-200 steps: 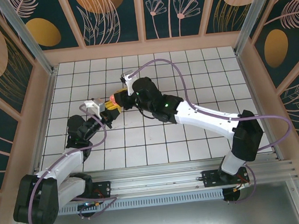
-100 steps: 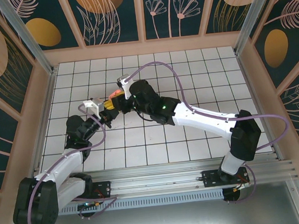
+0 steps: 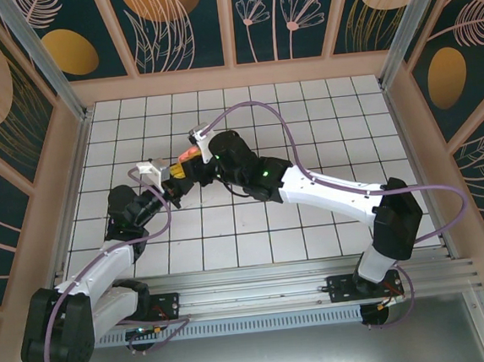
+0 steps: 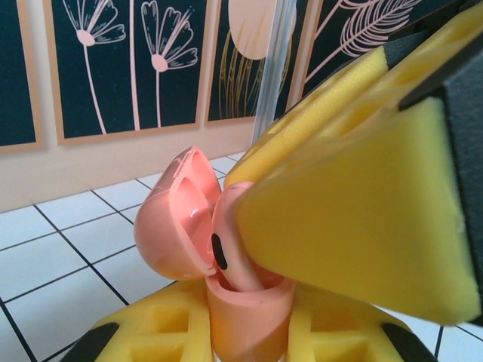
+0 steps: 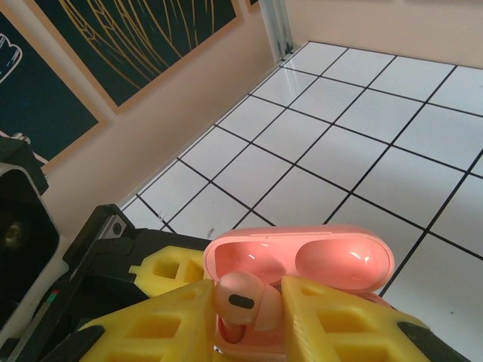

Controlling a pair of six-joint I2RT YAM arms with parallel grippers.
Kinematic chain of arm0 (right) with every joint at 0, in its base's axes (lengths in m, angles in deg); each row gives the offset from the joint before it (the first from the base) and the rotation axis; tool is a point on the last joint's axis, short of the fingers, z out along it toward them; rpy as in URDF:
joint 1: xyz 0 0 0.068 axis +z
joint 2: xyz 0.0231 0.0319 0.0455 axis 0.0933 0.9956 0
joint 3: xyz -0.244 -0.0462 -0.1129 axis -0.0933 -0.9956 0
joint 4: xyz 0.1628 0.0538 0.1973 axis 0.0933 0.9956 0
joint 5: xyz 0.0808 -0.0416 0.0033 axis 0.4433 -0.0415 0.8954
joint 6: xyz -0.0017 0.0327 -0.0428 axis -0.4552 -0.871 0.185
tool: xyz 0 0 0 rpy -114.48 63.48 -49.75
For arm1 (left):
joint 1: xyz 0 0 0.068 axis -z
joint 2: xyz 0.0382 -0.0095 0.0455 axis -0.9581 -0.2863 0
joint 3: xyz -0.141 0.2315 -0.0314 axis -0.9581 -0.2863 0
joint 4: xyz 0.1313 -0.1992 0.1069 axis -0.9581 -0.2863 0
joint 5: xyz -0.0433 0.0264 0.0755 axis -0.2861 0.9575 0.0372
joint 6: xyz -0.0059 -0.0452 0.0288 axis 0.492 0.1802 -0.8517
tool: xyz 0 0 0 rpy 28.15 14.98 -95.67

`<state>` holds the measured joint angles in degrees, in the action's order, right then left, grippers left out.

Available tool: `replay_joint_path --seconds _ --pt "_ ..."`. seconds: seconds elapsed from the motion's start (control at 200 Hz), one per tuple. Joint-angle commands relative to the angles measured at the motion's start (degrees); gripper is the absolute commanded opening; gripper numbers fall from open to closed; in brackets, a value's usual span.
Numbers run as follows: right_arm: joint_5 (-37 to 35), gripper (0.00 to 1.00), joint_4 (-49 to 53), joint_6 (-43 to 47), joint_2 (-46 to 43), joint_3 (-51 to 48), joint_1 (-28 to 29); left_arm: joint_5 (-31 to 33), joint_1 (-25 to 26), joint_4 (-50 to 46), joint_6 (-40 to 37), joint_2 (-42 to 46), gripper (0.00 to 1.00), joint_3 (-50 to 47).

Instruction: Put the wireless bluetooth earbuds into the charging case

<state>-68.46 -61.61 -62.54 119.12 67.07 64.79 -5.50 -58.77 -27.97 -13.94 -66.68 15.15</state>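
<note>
My left gripper is shut on the coral-pink charging case, holding it upright with its lid hinged open. One pale pink earbud sits between the yellow fingers of my right gripper, which is part open around it. Its stem reaches down into the case's opening, and its head stands above the rim. In the left wrist view the earbud leans in under a right finger. From above, the two grippers meet at the case left of the table's centre.
The white grid-tiled table is walled in by a peach rim and dark floral panels. A metal post stands at the far corner. My right arm crosses the table diagonally.
My right gripper has shifted a little down and toward the near side of the table, closing in on the left gripper and the case. The left arm has barely moved.
</note>
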Motion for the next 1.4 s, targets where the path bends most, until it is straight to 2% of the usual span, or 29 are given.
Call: replay_joint_path --seconds 0.0,0.36,0.606,0.806,1.081,1.396 --pt "-0.92 0.31 2.68 0.86 -1.56 -0.26 0.62 -1.64 0.23 2.23 -0.91 1.55 0.11 2.95" --pt "-1.55 0.43 3.08 1.45 -2.59 1.81 0.41 -2.33 0.3 0.12 -2.14 1.88 0.11 3.83" --pt "1.86 0.5 1.71 1.91 -7.13 2.59 -0.84 -3.6 0.39 -2.53 -4.32 2.42 0.11 4.2" --pt "11.81 0.54 1.58 1.0 -10.61 2.02 -4.5 -7.23 0.48 -4.61 -5.83 2.29 0.11 5.19" --pt "32.09 0.58 3.33 -4.01 -11.38 1.13 -15.56 -12.74 1.23 -8.61 -7.85 1.33 0.12 7.97" --pt "42.84 0.59 6.49 -4.28 -5.34 4.97 -18.07 -14.58 1.72 -11.81 -9.88 1.75 0.13 9.72"
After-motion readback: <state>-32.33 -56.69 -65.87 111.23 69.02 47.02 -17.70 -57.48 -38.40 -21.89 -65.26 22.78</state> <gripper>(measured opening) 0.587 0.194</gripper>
